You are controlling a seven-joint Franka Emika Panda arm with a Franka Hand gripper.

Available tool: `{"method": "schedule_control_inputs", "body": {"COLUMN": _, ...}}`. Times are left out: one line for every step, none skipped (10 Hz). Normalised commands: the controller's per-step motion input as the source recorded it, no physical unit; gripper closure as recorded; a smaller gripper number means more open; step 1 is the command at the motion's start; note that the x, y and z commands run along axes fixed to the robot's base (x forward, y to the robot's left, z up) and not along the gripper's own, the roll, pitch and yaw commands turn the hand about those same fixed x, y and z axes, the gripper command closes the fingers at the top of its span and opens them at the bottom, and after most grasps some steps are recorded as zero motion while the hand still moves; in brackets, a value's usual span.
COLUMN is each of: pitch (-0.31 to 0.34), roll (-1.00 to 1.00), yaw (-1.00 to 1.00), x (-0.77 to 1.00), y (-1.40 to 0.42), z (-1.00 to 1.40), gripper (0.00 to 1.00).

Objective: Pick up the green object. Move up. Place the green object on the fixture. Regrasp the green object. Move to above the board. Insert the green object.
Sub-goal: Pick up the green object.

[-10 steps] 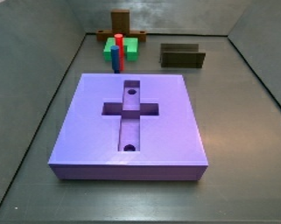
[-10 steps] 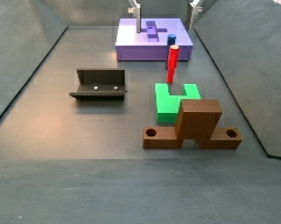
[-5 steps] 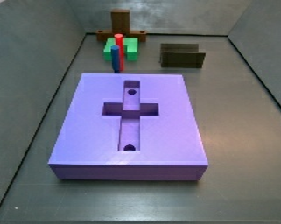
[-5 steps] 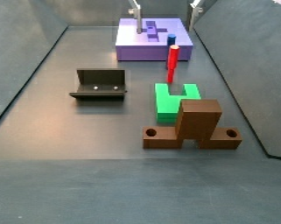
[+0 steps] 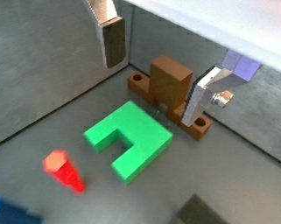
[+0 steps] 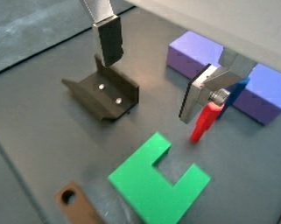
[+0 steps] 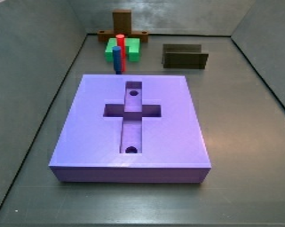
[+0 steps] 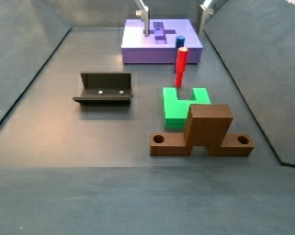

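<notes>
Beyond the far end of the board [image 7: 130, 124], nothing is seen to have moved over the last second, so the pickup is judged not yet begun. The green object [image 8: 180, 104] lies on the floor beside the brown stand [image 8: 205, 129], with the fixture [image 8: 106, 89] well apart. The gripper [image 5: 154, 66] hangs above the green object, fingers [image 5: 112, 42] apart and empty.

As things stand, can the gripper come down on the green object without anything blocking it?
Probably yes. The gripper hangs open above the floor, empty, and the green object lies flat with nothing on top. The red peg and brown stand sit close beside it, so the fingers have little margin.
</notes>
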Motion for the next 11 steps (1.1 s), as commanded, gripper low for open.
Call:
{"method": "schedule_control_inputs", "body": {"pitch": -0.003, "roll": 0.09, "yaw": -0.12, "x": -0.17, "y": 0.05, "z": -0.61, "gripper": 0.0}}
{"method": "schedule_control_inputs", "body": {"pitch": 0.0, "roll": 0.08, "yaw": -0.17, "x": 0.12, "y": -0.33, "z": -0.96, "gripper": 0.0}}
{"method": "schedule_control_inputs", "body": {"pitch": 0.0, "roll": 0.12, "yaw": -0.25, "x": 0.06, "y": -0.05, "z": -1.0, "gripper": 0.0}}
{"method": "schedule_control_inputs", "body": {"pitch": 0.0, "roll": 0.05, "yaw": -0.15, "x": 0.0, "y": 0.0, "z": -1.0, "gripper": 0.0}}
{"method": "schedule_control_inputs", "body": {"pitch": 0.0, "roll": 0.04, "yaw": -0.09, "x": 0.0, "y": 0.0, "z": -1.0, "gripper": 0.0}}
{"method": "schedule_control_inputs", "body": {"pitch": 0.0, "roll": -0.02, "yaw": 0.0, "x": -0.13, "y": 0.0, "z": -1.0, "gripper": 0.0}}
{"method": "schedule_control_inputs", "body": {"pitch": 0.037, "roll": -0.12, "yaw": 0.0, "x": -0.08, "y": -0.02, "z": -0.82, "gripper": 0.0}}
{"method": "schedule_control_inputs", "body": {"pitch": 0.044, "roll": -0.06, "yaw": 0.0, "x": 0.0, "y": -0.12, "z": -0.83, "gripper": 0.0}}
{"method": "schedule_control_inputs", "body": {"pitch": 0.011, "roll": 0.0, "yaw": 0.04, "x": 0.0, "y": -0.19, "z": -0.95, "gripper": 0.0}}
{"method": "schedule_control_inputs", "body": {"pitch": 0.0, "roll": 0.08, "yaw": 0.07, "x": 0.0, "y": -0.29, "z": -0.92, "gripper": 0.0}}
{"method": "schedule_control_inputs", "body": {"pitch": 0.0, "roll": 0.24, "yaw": 0.07, "x": 0.16, "y": -0.39, "z": -0.6, "gripper": 0.0}}
